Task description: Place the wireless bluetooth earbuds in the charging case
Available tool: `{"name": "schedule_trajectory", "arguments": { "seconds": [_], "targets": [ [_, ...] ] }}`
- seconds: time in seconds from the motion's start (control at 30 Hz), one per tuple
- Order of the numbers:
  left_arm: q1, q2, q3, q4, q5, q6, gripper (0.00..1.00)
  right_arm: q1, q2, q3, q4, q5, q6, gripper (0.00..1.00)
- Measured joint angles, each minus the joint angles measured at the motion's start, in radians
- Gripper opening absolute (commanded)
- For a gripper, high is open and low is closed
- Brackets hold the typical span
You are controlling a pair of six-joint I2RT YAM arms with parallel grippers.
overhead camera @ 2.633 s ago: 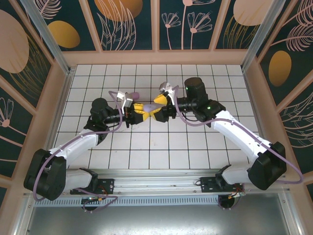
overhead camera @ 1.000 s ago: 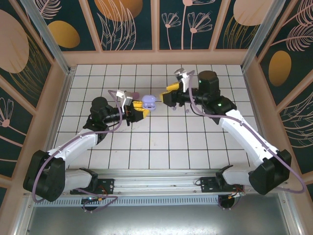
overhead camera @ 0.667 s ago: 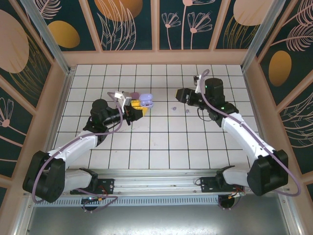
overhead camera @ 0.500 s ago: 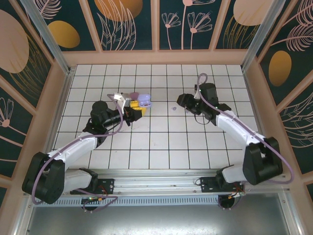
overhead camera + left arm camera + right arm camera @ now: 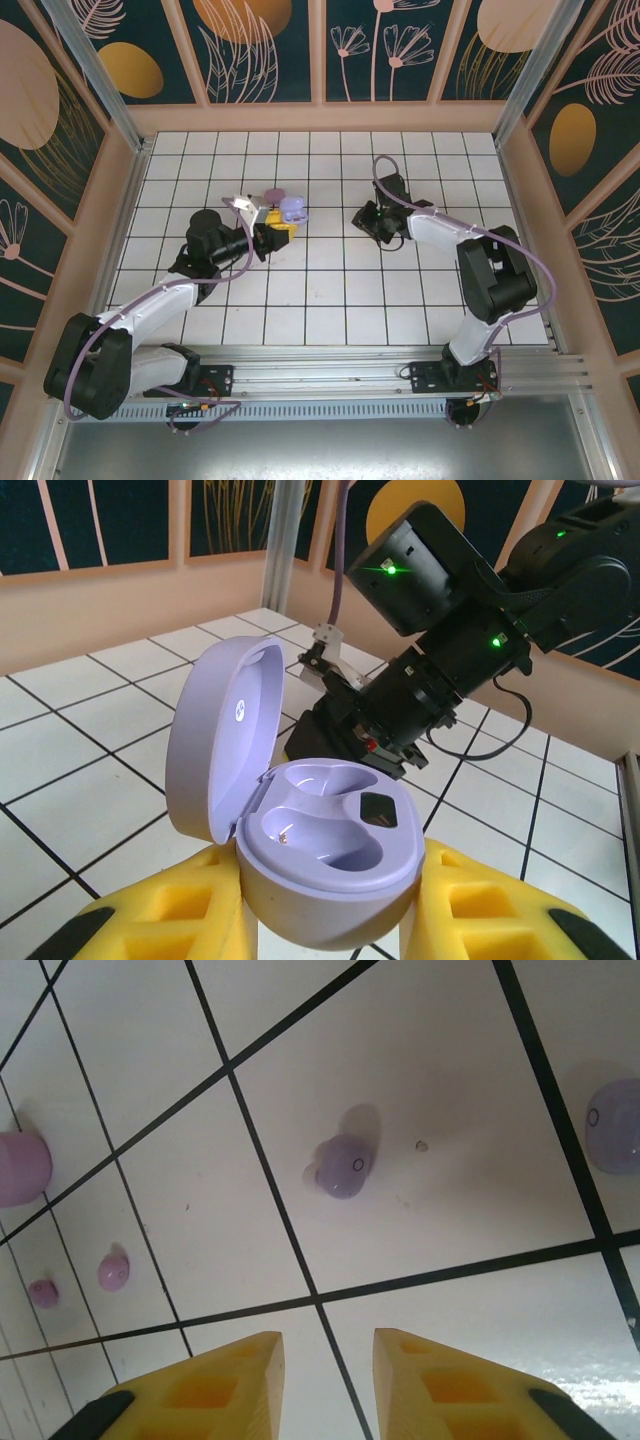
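The left gripper (image 5: 330, 912) grips the lavender rounded plastic charging case (image 5: 322, 832) between its yellow fingers. The lid stands open and both hollows are empty. The right gripper (image 5: 328, 1360) points down at the white tiled table (image 5: 440, 1220). Its jaws are partly apart and hold nothing. A tiny lavender plastic earbud (image 5: 343, 1167) lies just beyond them, a second lavender earbud (image 5: 615, 1125) and two pink earbuds (image 5: 113, 1270) lie apart.

The left arm (image 5: 150, 305) stretches up toward mid-frame, the left end effector (image 5: 272, 230) clamped on a lavender case (image 5: 292, 208). The right arm (image 5: 445, 232) folds sharply leftward, the right end effector (image 5: 328, 1345) aimed downward, fingers narrowly parted.
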Motion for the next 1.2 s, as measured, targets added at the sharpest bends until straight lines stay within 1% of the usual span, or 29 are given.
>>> {"name": "schedule_trajectory", "arguments": {
  "seconds": [0.17, 0.47, 1.2],
  "targets": [
    [0.0, -0.001, -0.01, 0.001, 0.007, 0.0, 0.0, 0.0, 0.044, 0.037, 0.001, 0.015, 0.001, 0.26],
    [0.0, 0.0, -0.01, 0.007, 0.015, -0.001, 0.0, -0.001, 0.131, 0.104, -0.001, 0.027, 0.001, 0.27],
    [0.0, 0.002, -0.013, 0.013, 0.037, -0.001, 0.0, -0.026, 0.224, 0.17, -0.008, 0.036, -0.007, 0.28]
  ]
}}
